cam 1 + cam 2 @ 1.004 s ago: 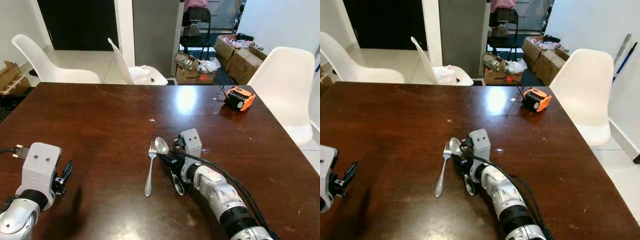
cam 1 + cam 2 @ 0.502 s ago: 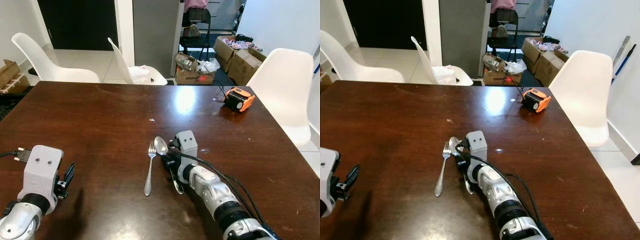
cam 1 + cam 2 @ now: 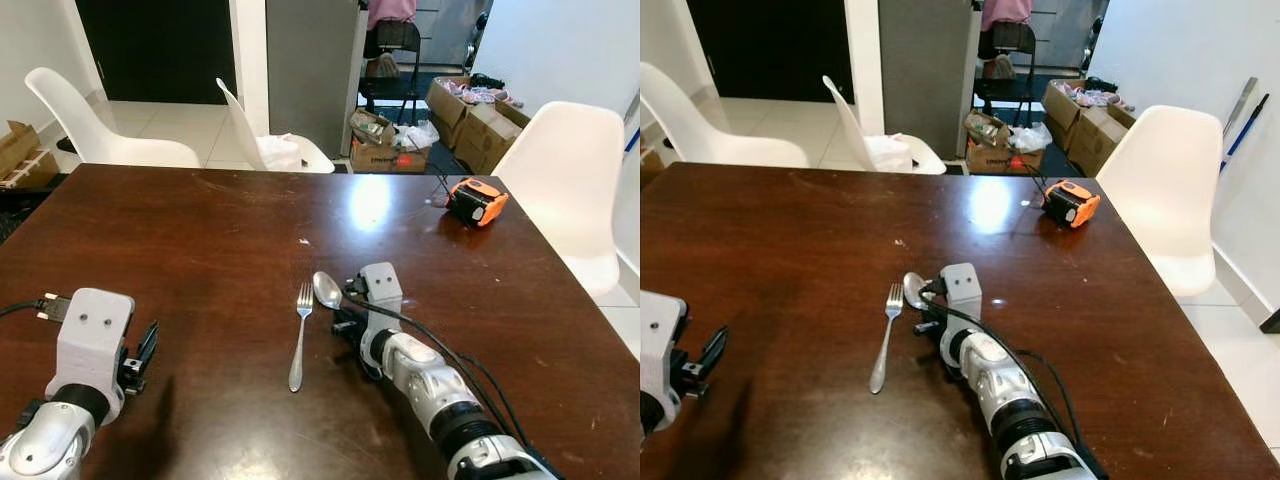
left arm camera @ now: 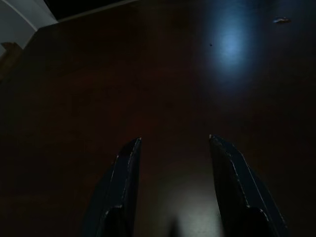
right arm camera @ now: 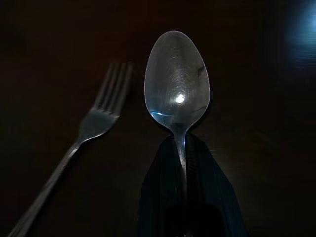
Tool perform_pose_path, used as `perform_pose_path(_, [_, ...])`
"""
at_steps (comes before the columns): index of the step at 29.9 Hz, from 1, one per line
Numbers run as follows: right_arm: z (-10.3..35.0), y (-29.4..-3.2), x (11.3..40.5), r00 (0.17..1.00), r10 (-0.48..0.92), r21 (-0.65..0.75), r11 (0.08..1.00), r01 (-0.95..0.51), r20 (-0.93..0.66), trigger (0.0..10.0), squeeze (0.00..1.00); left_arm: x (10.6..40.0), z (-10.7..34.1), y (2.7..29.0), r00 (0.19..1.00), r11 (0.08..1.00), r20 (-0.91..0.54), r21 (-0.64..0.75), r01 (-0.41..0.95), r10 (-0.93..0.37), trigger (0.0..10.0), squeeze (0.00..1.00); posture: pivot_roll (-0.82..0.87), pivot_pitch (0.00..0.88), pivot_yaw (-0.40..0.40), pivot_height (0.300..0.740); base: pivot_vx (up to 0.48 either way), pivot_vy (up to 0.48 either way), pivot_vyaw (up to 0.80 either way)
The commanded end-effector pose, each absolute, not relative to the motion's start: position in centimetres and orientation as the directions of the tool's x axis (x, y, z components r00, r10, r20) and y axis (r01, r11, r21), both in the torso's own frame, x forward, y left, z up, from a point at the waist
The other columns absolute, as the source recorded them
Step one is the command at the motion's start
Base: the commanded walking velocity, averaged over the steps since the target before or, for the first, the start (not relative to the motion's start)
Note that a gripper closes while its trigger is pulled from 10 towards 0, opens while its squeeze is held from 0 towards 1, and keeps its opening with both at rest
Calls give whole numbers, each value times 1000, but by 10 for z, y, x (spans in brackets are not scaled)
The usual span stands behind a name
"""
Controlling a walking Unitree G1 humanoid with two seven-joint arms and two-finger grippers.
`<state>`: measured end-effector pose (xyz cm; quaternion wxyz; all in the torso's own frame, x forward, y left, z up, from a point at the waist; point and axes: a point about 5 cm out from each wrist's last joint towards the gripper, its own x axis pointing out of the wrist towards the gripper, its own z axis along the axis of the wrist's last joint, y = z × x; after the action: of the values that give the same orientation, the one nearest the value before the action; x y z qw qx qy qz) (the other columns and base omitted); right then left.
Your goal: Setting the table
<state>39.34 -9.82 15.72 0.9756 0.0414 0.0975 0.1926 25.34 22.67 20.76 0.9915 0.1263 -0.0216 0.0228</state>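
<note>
- Silver spoon (image 5: pixel 177 94) with a shiny oval bowl facing up (a small bright glint in its middle), thin neck running back between the black fingers (image 5: pixel 158 192)
- Right gripper (image 5: pixel 180 148) closed on the spoon handle, fingers nearly together with only the handle between them
- Spoon bowl near the middle of the dark brown wooden table (image 3: pixel 200 240), just in front of the right gripper, seen from the head at (image 3: pixel 327 290)
- Silver fork (image 3: pixel 298 335) flat on the table just beside the spoon on the robot's left, tines pointing away from the robot, not touching the spoon
- Left gripper (image 4: pixel 173 140) low over bare table at the near left edge, fingers spread apart and holding nothing
- Orange and black tape measure (image 3: pixel 477 199) near the far right side of the table, well apart from the cutlery
- Three white chairs around the table, one at the right (image 3: pixel 565 170)
- Open cardboard boxes (image 3: pixel 385 140) on the floor beyond the table, with crumpled items inside (contents not clear)
</note>
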Motion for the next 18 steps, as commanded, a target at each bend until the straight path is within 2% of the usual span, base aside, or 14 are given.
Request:
perform_pose_path(1, [127,-113,384,904,329,168,942,-291,-274,0,0,255,200,225,999,970,24,237,-47,43,10000,0,236,215,47,740,0,0,0])
perform_pose_path(4, [149,-114,387,930,340,134,937,-323,-136,0,0,258,199,219,999,974,25,222,-33,28,10000,0,226,210,47,740,0,0,0])
perform_pose_path(6, [182,-112,384,922,379,103,917,-385,76,78,0,262,197,209,1000,980,30,200,-9,3,10000,0,201,202,48,740,0,0,0])
perform_pose_path(7, [192,-111,381,914,383,72,916,-394,134,7529,0,264,197,206,999,981,32,192,1,-7,10000,0,196,201,48,740,0,0,0])
perform_pose_path(8, [192,-111,381,914,383,72,916,-394,134,7529,0,264,197,206,999,981,32,192,1,-7,10000,0,196,201,48,740,0,0,0])
perform_pose_path(9, [203,-110,375,898,392,66,909,-411,198,10000,0,266,197,200,999,983,35,181,17,-24,10000,0,180,195,50,740,0,0,0])
perform_pose_path(14, [227,-107,354,860,388,28,907,-420,332,10000,0,275,197,182,996,987,50,144,69,-77,10000,0,132,174,48,740,0,0,0])
perform_pose_path(18, [230,-104,334,849,383,4,911,-413,365,10000,0,280,199,170,992,987,66,121,102,-111,10000,0,110,159,45,740,0,0,0])
